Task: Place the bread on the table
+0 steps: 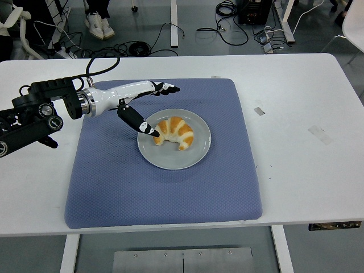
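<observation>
A golden croissant (175, 132) lies on a grey plate (174, 156) in the middle of the blue mat (165, 187). My left hand (154, 108) reaches in from the left over the mat, its fingers spread wide. The thumb tip touches or nearly touches the croissant's left end, while the other fingertips (170, 89) stretch out over the mat beyond the plate's far edge. Nothing is grasped. The right arm does not show.
The white table (301, 142) extends around the mat, with small tape marks to the right. Cables, table legs and a person's shoes are on the floor beyond the far edge.
</observation>
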